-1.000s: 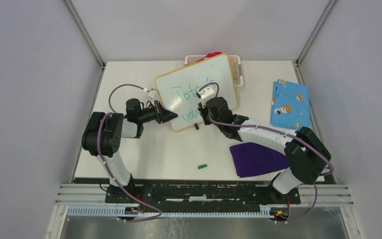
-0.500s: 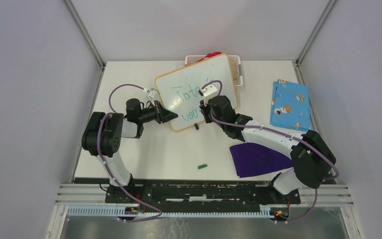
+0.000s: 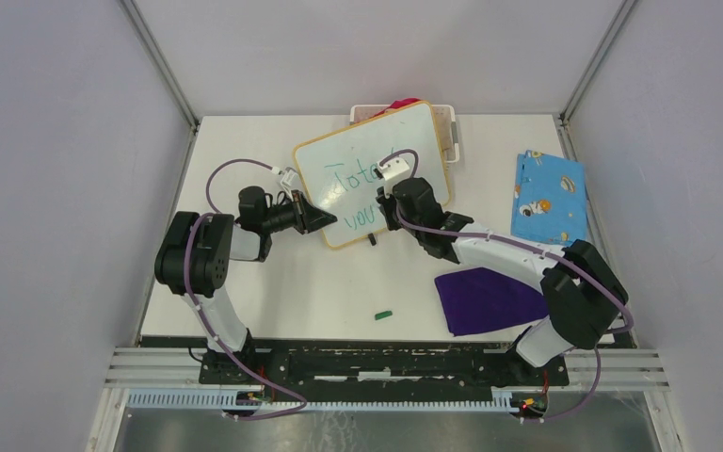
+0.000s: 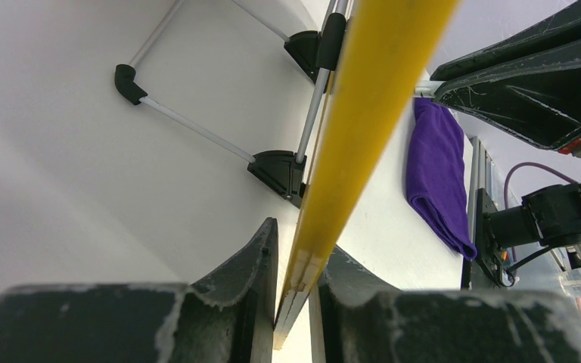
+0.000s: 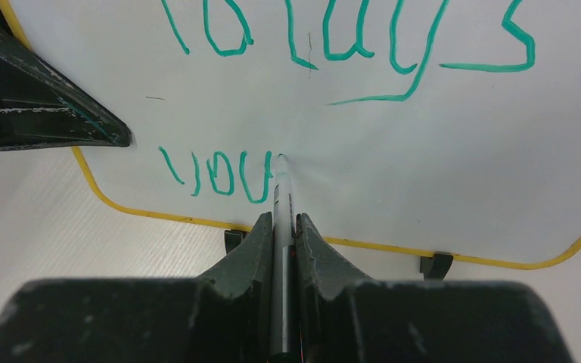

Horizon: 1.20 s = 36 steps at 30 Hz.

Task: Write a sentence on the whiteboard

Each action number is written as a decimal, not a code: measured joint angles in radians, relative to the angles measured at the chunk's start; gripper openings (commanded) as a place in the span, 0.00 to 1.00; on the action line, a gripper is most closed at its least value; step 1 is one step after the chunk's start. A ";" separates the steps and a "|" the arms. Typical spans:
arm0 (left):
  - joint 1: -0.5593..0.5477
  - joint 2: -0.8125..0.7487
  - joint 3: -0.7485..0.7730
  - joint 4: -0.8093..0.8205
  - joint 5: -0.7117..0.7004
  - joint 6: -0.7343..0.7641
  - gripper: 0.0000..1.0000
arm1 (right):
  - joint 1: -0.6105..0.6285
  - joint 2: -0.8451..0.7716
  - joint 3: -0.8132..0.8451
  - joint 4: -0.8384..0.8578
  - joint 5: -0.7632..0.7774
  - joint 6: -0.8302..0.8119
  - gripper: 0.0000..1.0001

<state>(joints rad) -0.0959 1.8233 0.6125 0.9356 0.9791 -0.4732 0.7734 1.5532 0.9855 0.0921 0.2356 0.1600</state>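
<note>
The whiteboard (image 3: 425, 139) stands tilted on its black feet at mid-table, its yellow frame (image 4: 371, 98) edge-on in the left wrist view. My left gripper (image 3: 326, 219) (image 4: 296, 296) is shut on the frame's lower left edge. The sentence (image 3: 356, 181) is in green marker, a top line like "Totay's" (image 5: 348, 45) and below it "you" (image 5: 219, 175). My right gripper (image 3: 391, 195) (image 5: 281, 227) is shut on a grey marker (image 5: 281, 198). The marker's tip touches the board just right of "you".
A white basket (image 3: 451, 129) sits behind the board. A blue patterned cloth (image 3: 549, 198) lies at the right. A purple cloth (image 3: 485, 299) (image 4: 435, 174) lies near my right arm, and a green marker cap (image 3: 383, 314) lies near the front edge.
My right wrist and forearm have shifted slightly while the marker stays on the board's lower line. The left arm and the board have not moved.
</note>
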 measured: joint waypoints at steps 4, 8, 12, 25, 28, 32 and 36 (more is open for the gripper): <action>0.000 0.000 0.000 0.000 0.000 0.000 0.25 | -0.003 0.004 0.000 0.000 0.000 0.000 0.00; 0.000 0.000 0.000 -0.001 -0.001 0.000 0.25 | -0.003 0.004 -0.003 0.003 0.001 0.000 0.00; 0.000 0.000 0.002 -0.005 -0.001 0.000 0.25 | -0.003 0.002 -0.023 0.016 0.001 0.003 0.00; -0.001 0.000 0.003 -0.008 -0.001 0.000 0.25 | -0.003 -0.016 -0.111 0.026 0.000 0.023 0.00; -0.001 0.000 0.004 -0.009 -0.001 0.000 0.25 | -0.003 -0.016 -0.111 0.025 0.000 0.023 0.00; -0.001 0.000 0.004 -0.010 -0.001 0.000 0.25 | -0.003 -0.014 -0.096 0.008 0.001 0.023 0.00; -0.001 0.000 0.004 -0.010 -0.001 0.000 0.25 | -0.003 -0.006 -0.065 -0.005 0.000 0.022 0.00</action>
<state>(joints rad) -0.0971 1.8233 0.6163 0.9257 0.9783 -0.4728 0.7700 1.5471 0.9207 0.0875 0.2359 0.1818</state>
